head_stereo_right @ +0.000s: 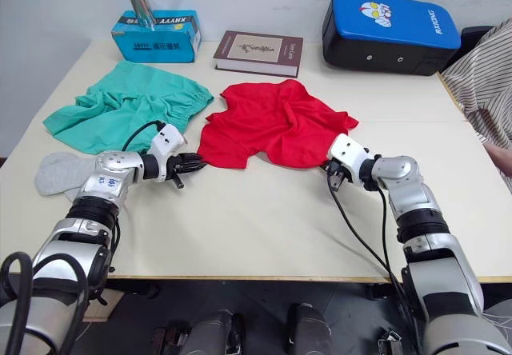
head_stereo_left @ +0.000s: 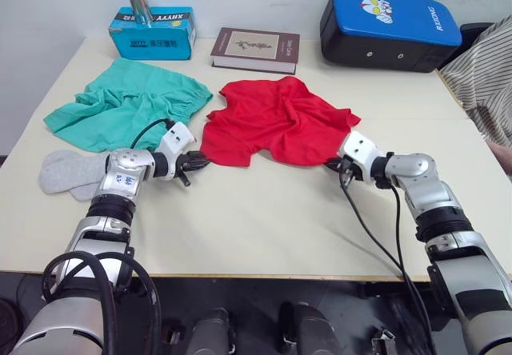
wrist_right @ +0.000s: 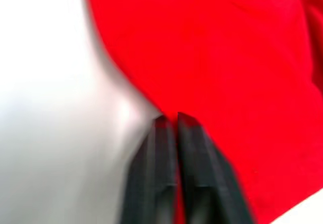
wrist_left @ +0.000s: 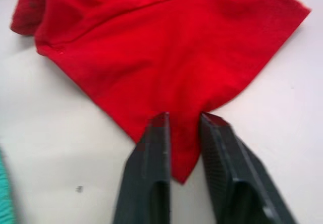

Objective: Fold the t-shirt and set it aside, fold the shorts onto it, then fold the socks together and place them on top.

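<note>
The red tee [head_stereo_left: 276, 123] lies crumpled and unfolded on the table [head_stereo_left: 264, 219], spread between the two sets of jaws: its near left corner sits between the left jaws, and its near right edge is pinched in the right jaws. The teal-green shorts [head_stereo_left: 128, 103] lie rumpled just beyond the left jaws, beside the tee and apart from it. The light grey socks [head_stereo_left: 70, 173] lie flat together, behind the left jaws on their outer side, near the shorts' front edge.
</note>
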You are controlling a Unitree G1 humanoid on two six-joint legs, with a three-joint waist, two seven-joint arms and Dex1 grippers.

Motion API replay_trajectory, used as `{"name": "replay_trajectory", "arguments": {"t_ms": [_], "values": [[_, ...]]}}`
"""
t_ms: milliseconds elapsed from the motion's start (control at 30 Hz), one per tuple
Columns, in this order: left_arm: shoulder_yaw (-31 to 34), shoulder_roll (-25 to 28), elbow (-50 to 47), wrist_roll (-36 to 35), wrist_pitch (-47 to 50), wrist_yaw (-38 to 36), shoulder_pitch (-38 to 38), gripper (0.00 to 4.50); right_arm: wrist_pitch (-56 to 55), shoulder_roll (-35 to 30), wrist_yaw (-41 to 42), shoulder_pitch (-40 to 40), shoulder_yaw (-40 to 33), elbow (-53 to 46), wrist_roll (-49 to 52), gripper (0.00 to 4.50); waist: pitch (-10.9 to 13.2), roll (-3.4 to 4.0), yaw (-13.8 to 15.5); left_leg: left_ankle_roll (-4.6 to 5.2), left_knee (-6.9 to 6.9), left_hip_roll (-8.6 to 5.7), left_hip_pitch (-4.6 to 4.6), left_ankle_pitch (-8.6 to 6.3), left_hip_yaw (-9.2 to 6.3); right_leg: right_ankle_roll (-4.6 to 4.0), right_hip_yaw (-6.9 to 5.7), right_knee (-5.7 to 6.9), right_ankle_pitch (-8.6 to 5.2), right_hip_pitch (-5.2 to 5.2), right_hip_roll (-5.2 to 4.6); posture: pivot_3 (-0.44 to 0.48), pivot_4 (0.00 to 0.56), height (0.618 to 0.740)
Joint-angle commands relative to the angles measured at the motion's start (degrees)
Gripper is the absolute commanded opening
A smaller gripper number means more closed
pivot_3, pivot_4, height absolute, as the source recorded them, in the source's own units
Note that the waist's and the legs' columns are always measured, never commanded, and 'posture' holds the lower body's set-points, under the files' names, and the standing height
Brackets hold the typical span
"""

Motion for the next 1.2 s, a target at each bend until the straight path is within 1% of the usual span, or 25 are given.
{"name": "replay_trajectory", "arguments": {"t_ms": [33, 133, 267, 333, 467, 600, 667, 733, 800, 867, 933, 967, 1033, 1133, 1167, 1200], "values": [[-0.8, 2.4, -12.1, -1.7, 5.3, -5.4, 6.9, 0.01, 1.6, -4.7, 3.6, 5.0, -1.9, -5.1, 1.3, 0.00, 0.0, 0.00, -0.2, 0.01, -0.01, 0.00, 0.00, -0.01, 0.00, 0.00, 0.01, -0.01, 0.00, 0.00, -0.03, 0.000, 0.150, 0.740], [0.7, 5.3, -30.1, -7.0, 13.7, -9.1, 15.9, 0.01, 3.1, -8.6, 7.0, 10.9, -4.5, -12.2, 4.5, 0.00, 0.0, 0.00, -0.2, 0.00, -0.06, 0.02, -0.04, -0.03, 0.01, 0.01, 0.01, -0.09, -0.01, -0.03, -0.21, 0.000, 0.150, 0.740], [3.9, 8.9, -47.7, -12.4, 19.9, -10.3, 27.1, 0.01, 5.2, -13.1, 10.3, 19.6, -8.1, -21.8, 8.6, 0.00, 0.0, 0.00, -0.2, 0.00, -0.05, 0.04, -0.07, -0.05, -0.10, 0.01, 0.21, -0.14, -0.01, 0.00, -0.33, 0.000, 0.150, 0.740], [6.1, 10.0, -55.2, -14.8, 22.4, -9.2, 31.8, 0.01, 6.4, -14.9, 10.3, 23.7, -10.3, -25.4, 9.7, 0.00, 0.0, 0.01, -0.1, 0.01, -0.06, 0.04, -0.05, -0.06, -0.10, 0.01, 0.35, -0.17, -0.01, 0.00, -0.35, 0.000, 0.150, 0.740], [9.2, 10.8, -65.2, -17.6, 26.0, -6.3, 38.6, 0.01, 8.8, -17.5, 9.7, 30.3, -13.3, -30.7, 11.2, 0.00, 0.0, 0.00, 0.1, 0.02, -0.07, 0.03, -0.03, -0.15, -0.15, 0.01, 0.39, -0.35, -0.01, 0.01, -0.44, 0.000, 0.150, 0.740], [9.8, 12.0, -73.1, -18.7, 28.0, -4.8, 44.6, 0.01, 8.7, -18.8, 8.8, 37.9, -15.9, -35.2, 11.3, 0.00, 0.0, 0.01, 0.2, 0.00, -0.12, 0.04, 0.00, -0.24, -0.14, 0.01, 0.43, -0.39, -0.01, 0.00, -0.43, 0.000, 0.150, 0.740], [9.1, 13.1, -75.1, -17.6, 27.0, -4.5, 46.5, 0.01, 7.5, -18.8, 8.4, 41.3, -16.9, -37.7, 11.3, 0.00, 0.0, 0.00, 0.3, -0.01, -0.13, 0.04, 0.00, -0.25, -0.13, 0.00, 0.43, -0.42, -0.02, 0.01, -0.42, 0.000, 0.150, 0.740], [10.2, 12.0, -77.1, -19.6, 29.7, -2.1, 46.5, 0.01, 9.2, -18.0, 7.4, 43.9, -18.6, -40.9, 12.7, 0.00, 0.0, 0.01, 0.7, 0.01, -0.13, 0.04, 0.00, -0.25, -0.14, 0.00, 0.41, -0.44, -0.02, 0.01, -0.41, 0.000, 0.150, 0.740], [10.9, 10.8, -78.2, -20.7, 30.6, 0.0, 46.1, 0.01, 10.9, -17.3, 6.6, 45.4, -19.9, -42.8, 14.2, 0.00, 0.0, 0.00, 1.1, 0.05, -0.12, 0.04, 0.00, -0.29, -0.13, 0.00, 0.45, -0.44, -0.01, 0.01, -0.41, 0.000, 0.150, 0.740], [10.6, 11.0, -77.6, -20.4, 31.2, 0.8, 46.5, 0.01, 10.8, -17.7, 7.0, 46.3, -20.1, -43.2, 14.2, 0.00, 0.0, 0.01, 1.4, 0.06, -0.12, 0.04, 0.00, -0.29, -0.13, 0.00, 0.46, -0.44, -0.01, 0.01, -0.41, 0.000, 0.150, 0.740], [9.4, 12.4, -75.4, -18.7, 31.2, 0.9, 46.7, 0.01, 9.6, -18.5, 7.6, 45.9, -19.4, -41.7, 13.4, 0.00, 0.0, 0.01, 1.3, 0.05, -0.12, 0.05, 0.02, -0.31, -0.11, 0.00, 0.47, -0.43, -0.02, 0.00, -0.40, 0.000, 0.150, 0.740], [8.9, 12.8, -73.4, -18.1, 31.1, 1.1, 45.7, 0.01, 8.7, -18.6, 7.7, 44.3, -18.7, -39.7, 12.8, 0.00, 0.0, 0.01, 1.3, 0.04, -0.12, 0.06, 0.02, -0.31, -0.10, 0.00, 0.47, -0.43, -0.02, -0.02, -0.36, 0.000, 0.150, 0.740], [8.1, 12.9, -67.1, -16.4, 29.0, 1.6, 40.3, 0.01, 6.7, -18.2, 8.2, 37.9, -16.7, -34.4, 11.8, 0.00, 0.0, 0.02, 1.3, 0.05, -0.12, 0.06, 0.07, -0.31, -0.05, 0.00, 0.48, -0.42, -0.02, 0.00, -0.34, 0.000, 0.150, 0.740], [6.6, 12.5, -53.3, -12.2, 23.3, 3.6, 26.7, 0.01, 3.8, -15.8, 7.0, 22.7, -13.3, -24.3, 9.5, 0.00, 0.2, 0.00, 1.2, 0.23, -0.01, 0.03, 0.03, -0.22, -0.03, -0.05, 0.46, -0.38, 0.11, -0.04, -0.35, 0.000, 0.150, 0.740], [6.5, 11.7, -46.6, -10.6, 20.4, 5.3, 19.6, 0.01, 2.4, -14.1, 5.4, 15.2, -12.3, -19.7, 8.4, 0.00, 0.2, -0.02, 1.1, 0.30, -0.03, 0.02, -0.11, -0.17, -0.02, -0.09, 0.45, -0.40, 0.21, -0.20, -0.35, 0.000, 0.150, 0.740], [6.5, 10.6, -38.7, -8.8, 16.3, 8.0, 11.3, 0.01, 1.4, -12.0, 3.3, 6.6, -11.4, -14.6, 7.3, 0.00, 0.3, -0.03, 1.0, 0.12, -0.03, 0.04, -0.07, -0.06, -0.02, -0.10, 0.45, -0.35, 0.23, -0.17, -0.33, 0.000, 0.150, 0.740]]}}
